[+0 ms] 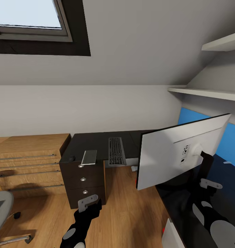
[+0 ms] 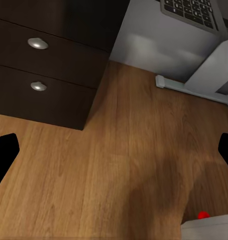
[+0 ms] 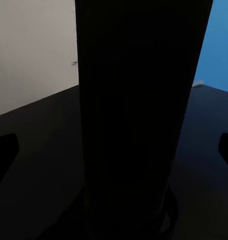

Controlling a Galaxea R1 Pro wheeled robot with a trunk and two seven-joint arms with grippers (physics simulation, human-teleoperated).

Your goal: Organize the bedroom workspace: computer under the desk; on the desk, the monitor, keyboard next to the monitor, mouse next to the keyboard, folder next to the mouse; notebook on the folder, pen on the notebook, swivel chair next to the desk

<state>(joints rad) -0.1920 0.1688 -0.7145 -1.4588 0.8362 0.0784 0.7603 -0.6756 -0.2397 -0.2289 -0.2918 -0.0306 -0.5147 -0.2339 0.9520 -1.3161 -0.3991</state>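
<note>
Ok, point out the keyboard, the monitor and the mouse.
keyboard (image 1: 117, 151), head view, middle of the key field, on the desk.
monitor (image 1: 172, 156), head view, pale back panel of the screen.
mouse (image 1: 72, 158), head view, top of the small dark rounded body near the desk's corner.

No legible text, brand name, number or sign appears in any view. The white rear panel of the monitor (image 1: 181, 153) carries a few small dark marks beside the stand mount, too small to read as characters. The keys of the keyboard (image 1: 116, 151) show no readable legends in the head view or the left wrist view.
</note>
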